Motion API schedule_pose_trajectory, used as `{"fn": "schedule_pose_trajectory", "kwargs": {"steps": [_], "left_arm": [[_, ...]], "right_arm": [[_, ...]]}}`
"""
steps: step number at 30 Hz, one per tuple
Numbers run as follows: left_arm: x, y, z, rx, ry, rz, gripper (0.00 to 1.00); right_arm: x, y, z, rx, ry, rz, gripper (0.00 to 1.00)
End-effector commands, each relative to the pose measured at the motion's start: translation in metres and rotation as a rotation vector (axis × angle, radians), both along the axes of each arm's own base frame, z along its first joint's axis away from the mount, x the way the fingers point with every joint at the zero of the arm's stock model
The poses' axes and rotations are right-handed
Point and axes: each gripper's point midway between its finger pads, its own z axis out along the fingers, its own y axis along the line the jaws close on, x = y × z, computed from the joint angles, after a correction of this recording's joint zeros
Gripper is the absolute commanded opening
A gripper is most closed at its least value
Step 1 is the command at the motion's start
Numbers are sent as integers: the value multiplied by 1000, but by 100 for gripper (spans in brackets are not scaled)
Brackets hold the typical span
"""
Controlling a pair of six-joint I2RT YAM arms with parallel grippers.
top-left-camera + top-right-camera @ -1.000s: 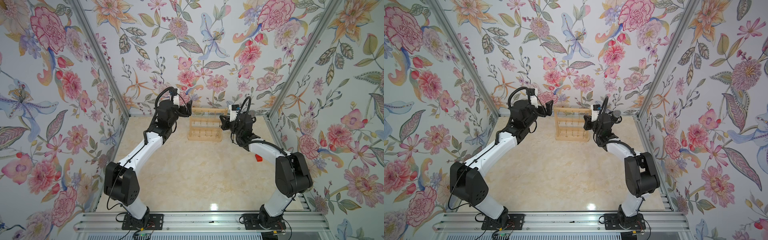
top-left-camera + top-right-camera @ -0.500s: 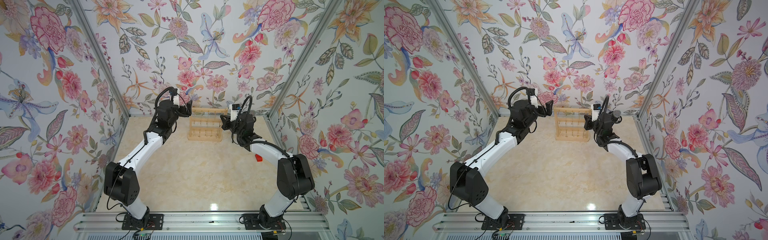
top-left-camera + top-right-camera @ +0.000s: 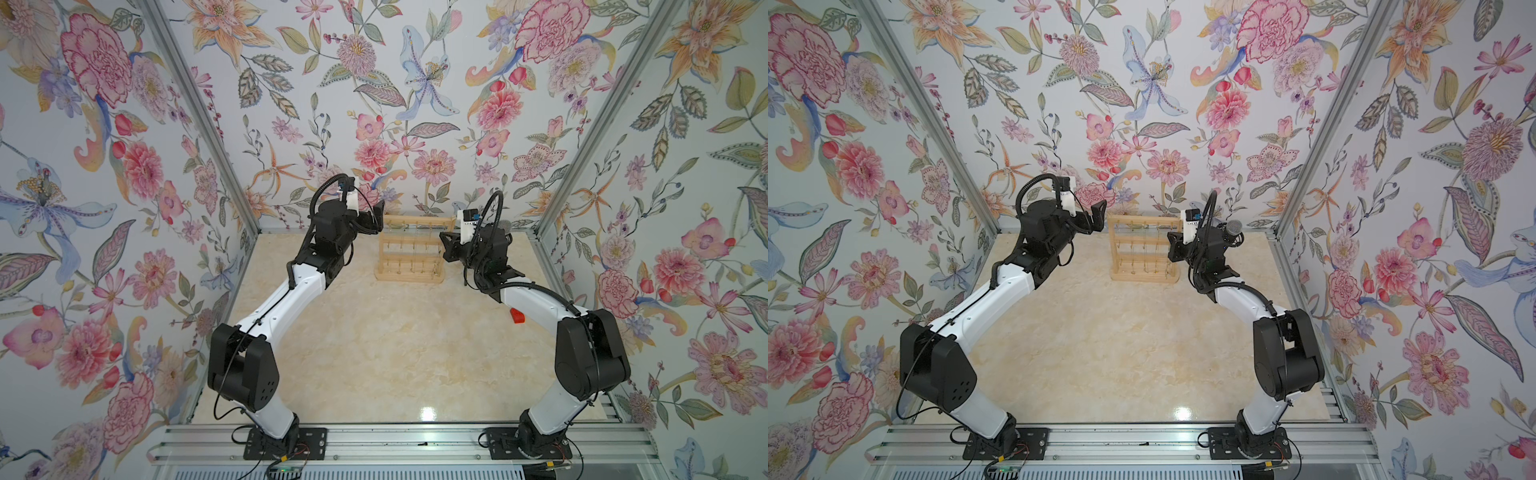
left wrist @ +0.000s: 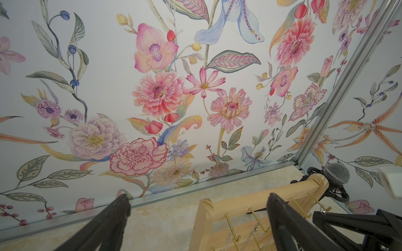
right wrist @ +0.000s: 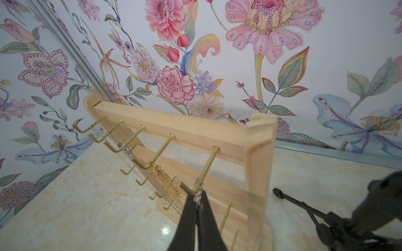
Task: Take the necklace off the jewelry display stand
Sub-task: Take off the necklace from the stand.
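Note:
The jewelry display stand (image 3: pixel 409 249) (image 3: pixel 1144 249), light wood with brass hooks, stands at the back of the table between my two arms. In the right wrist view a thin silver necklace (image 5: pixel 198 184) hangs from the top-bar hook nearest the stand's post (image 5: pixel 258 173). My right gripper (image 5: pixel 197 196) is shut on that chain just below the hook. My left gripper (image 4: pixel 198 202) is open beside the stand's other end, higher than the top bar (image 4: pixel 250 197), and holds nothing. Both top views show the left gripper (image 3: pixel 376 216) and right gripper (image 3: pixel 444 245) flanking the stand.
More chains hang from the other hooks, among them a gold one (image 5: pixel 165 180) and silver ones (image 4: pixel 252 232). A black microphone (image 3: pixel 1234 227) (image 4: pixel 336 173) on a tripod (image 5: pixel 304 206) stands behind the right arm, near the stand. Flowered walls enclose the marble-patterned table (image 3: pixel 374 353).
The right wrist has shifted very slightly at the stand. The left arm is still, and both grippers keep their state.

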Motion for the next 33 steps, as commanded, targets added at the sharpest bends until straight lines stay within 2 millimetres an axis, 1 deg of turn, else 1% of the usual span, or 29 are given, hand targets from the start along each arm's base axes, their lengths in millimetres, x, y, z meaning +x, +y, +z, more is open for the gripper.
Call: {"fn": "schedule_pose_trajectory", "kwargs": {"steps": [1, 13, 20, 33], "left_arm": [[-2, 5, 8, -1, -33, 19, 99], [-2, 5, 6, 0, -30, 18, 99], [-2, 5, 7, -1, -32, 19, 99], [-2, 5, 6, -1, -32, 17, 99]], "right_arm": [[-6, 5, 40, 23, -78, 24, 0], [-8, 4, 51, 39, -94, 21, 0], [-12, 5, 61, 58, -109, 32, 0], [-16, 6, 74, 78, -125, 39, 0]]}}
